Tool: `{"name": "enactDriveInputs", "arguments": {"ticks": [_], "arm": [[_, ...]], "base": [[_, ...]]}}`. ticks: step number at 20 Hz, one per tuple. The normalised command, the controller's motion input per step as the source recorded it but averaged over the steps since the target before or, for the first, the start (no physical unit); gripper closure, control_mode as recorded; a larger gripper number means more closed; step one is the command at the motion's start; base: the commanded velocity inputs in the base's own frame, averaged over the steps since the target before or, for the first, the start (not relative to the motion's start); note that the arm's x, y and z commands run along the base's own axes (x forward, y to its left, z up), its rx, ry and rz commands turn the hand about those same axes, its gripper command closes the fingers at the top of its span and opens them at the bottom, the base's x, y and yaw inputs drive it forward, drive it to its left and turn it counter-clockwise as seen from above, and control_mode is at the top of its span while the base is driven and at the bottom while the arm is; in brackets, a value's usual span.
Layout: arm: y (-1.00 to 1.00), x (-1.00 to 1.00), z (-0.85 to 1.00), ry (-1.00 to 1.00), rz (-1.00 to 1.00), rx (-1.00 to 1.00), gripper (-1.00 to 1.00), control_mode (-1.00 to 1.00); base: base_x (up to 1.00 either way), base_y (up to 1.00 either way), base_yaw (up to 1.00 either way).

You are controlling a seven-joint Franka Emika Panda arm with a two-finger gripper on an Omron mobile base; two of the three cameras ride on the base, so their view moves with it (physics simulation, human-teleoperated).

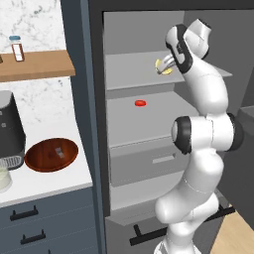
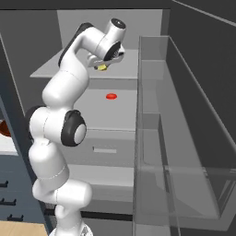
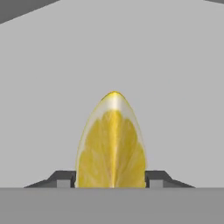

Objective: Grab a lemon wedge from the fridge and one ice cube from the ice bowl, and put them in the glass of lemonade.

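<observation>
Yellow fills the middle of the hand view: the lemon wedge [image 3: 112, 144] stands with its pale cut face toward the camera and its pointed end up, lying on the light grey upper shelf [image 1: 134, 69] inside the fridge [image 1: 94, 124]. The hand [image 3: 112, 178] sits low over it, its two dark fingertips [image 3: 63, 178] flanking the wedge's sides and touching or all but touching the peel, so the fingers look pressed in on the fruit, though I cannot tell whether it is lifted off the shelf. From the left base view the white arm reaches up into the open fridge and the hand [image 1: 166, 65] is down on the wedge [image 1: 163, 67] at the shelf's middle; the right base view shows the same, with a bit of yellow [image 2: 101, 67] under the hand [image 2: 103, 64]. One shelf lower lies a small flat red item [image 1: 140, 103], well apart from the wedge. Left of the fridge, on the white tabletop [image 1: 59, 181], rests the reddish-brown ice bowl [image 1: 51, 154] with a tiny pale ice cube [image 1: 59, 151] in it, and the glass of lemonade [image 1: 4, 179] stands at the picture's left edge, near the bowl.
</observation>
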Motion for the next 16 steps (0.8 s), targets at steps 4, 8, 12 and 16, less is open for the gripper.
{"name": "enactDriveInputs", "arguments": {"ticks": [4,8,12,16], "arm": [[0.0,-0.56,0.0,-0.07,0.0,0.0,1.0,-1.0],[0.0,-1.0,0.0,-0.16,0.02,0.0,1.0,-1.0],[0.0,-1.0,0.01,-0.13,0.04,0.0,1.0,-1.0],[0.0,-1.0,0.14,-0.11,0.04,0.0,1.0,-1.0]], "base": [[0.0,0.0,0.0],[0.0,0.0,0.0],[0.0,0.0,0.0],[0.0,0.0,0.0]]}}
